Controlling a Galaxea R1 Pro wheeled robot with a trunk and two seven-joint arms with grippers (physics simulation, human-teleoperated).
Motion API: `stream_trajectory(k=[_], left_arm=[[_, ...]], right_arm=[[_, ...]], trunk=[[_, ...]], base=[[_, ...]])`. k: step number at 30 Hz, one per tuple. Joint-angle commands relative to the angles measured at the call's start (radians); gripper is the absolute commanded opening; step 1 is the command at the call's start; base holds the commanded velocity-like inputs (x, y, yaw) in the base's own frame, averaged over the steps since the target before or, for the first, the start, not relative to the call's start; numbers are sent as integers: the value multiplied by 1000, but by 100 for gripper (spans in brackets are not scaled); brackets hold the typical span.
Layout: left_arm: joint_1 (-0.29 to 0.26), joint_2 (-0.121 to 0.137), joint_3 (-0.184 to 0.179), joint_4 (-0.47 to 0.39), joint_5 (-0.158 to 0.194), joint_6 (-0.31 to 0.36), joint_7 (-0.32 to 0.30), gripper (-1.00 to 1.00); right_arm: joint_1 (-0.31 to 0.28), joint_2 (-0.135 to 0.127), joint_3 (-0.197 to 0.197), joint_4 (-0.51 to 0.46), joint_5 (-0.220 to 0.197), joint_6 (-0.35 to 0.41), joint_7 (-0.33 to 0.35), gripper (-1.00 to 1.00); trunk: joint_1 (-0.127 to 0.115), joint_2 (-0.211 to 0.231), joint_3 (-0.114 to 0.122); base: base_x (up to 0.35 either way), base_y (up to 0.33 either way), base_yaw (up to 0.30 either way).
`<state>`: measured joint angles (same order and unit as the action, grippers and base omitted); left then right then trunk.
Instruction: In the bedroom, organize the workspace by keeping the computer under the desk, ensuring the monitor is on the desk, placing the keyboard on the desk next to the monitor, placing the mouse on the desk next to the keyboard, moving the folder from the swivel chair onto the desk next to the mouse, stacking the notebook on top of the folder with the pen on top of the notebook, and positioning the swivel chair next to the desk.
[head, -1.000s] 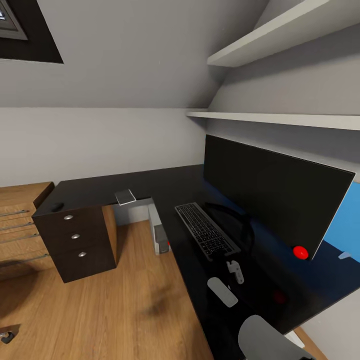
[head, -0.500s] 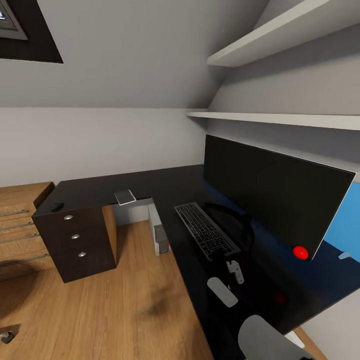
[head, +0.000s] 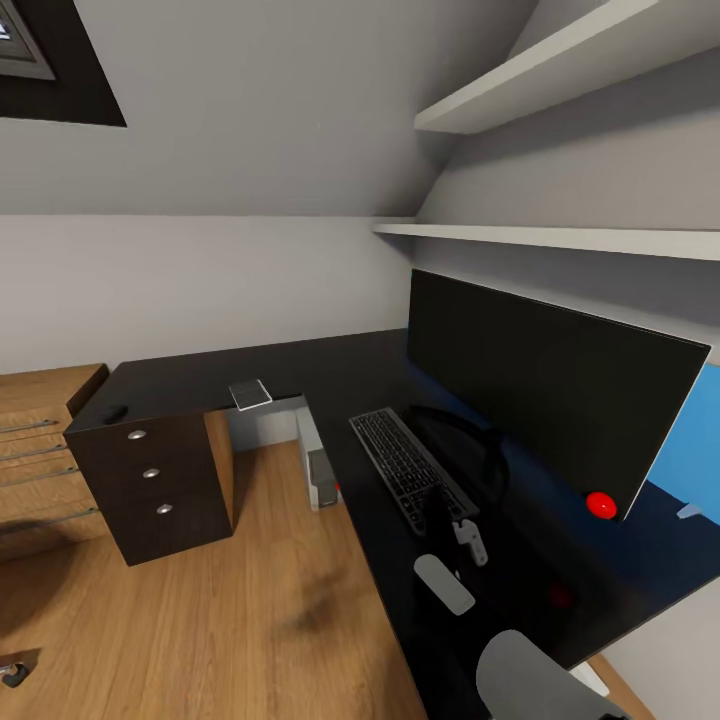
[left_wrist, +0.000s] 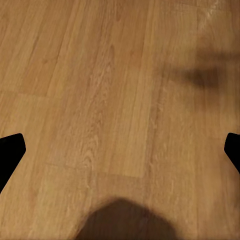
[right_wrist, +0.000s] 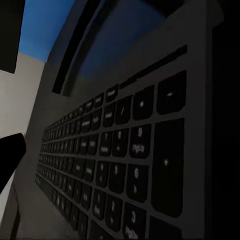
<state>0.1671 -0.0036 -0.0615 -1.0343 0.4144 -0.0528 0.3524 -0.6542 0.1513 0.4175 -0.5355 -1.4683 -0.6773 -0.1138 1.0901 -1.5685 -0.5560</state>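
The glossy black desk (head: 330, 375) carries the wide black monitor (head: 545, 385) at the right. In front of the screen lies the slim grey keyboard (head: 405, 462), which the right wrist view shows very close (right_wrist: 115, 155). My right gripper (head: 468, 540) is at the keyboard's near end, open (right_wrist: 120, 160), with one dark fingertip (right_wrist: 9, 162) beside the keys. The light-grey computer (head: 320, 470) stands on the floor under the desk. My left gripper (left_wrist: 120, 150) hangs open over bare wood floor (left_wrist: 115, 85).
A dark three-drawer unit (head: 150, 480) stands under the desk's left end, beside a low oak unit (head: 40, 440). A small grey flat item (head: 250, 393) and a small black item (head: 115, 412) lie on the desk. Two white shelves (head: 560, 238) hang above the monitor.
The keyboard's near end has shifted slightly toward my right gripper. The view and the left arm are unchanged.
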Motion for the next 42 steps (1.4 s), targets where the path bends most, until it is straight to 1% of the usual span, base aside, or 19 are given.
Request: stream_trajectory(k=[1,6,10,17,28,42], left_arm=[[0,1,-3,-1,10,-5,5,100],[0,1,-3,-1,10,-6,5,100],[0,1,-3,-1,10,-7,5,100],[0,1,-3,0,10,-7,5,100],[0,1,-3,0,10,-7,5,100],[0,2,-2,0,12,-7,5,100]], right_arm=[[-1,-1,6,0,-1,-5,-10,100],[-1,-1,6,0,8,-5,-10,100],[-1,-1,6,0,9,-5,-10,100],[-1,-1,6,0,10,-6,-10,100],[-1,0,6,2,10,-6,-10,100],[-1,1,6,3,10,-6,-10,100]], trunk=[[0,0,-1],[0,0,-1],[0,0,-1],[0,0,-1],[0,0,-1],[0,0,-1]], base=[[0,0,0],[0,0,0],[-5,-28,0],[-74,-191,0],[-11,-22,0],[-138,-109,0]])
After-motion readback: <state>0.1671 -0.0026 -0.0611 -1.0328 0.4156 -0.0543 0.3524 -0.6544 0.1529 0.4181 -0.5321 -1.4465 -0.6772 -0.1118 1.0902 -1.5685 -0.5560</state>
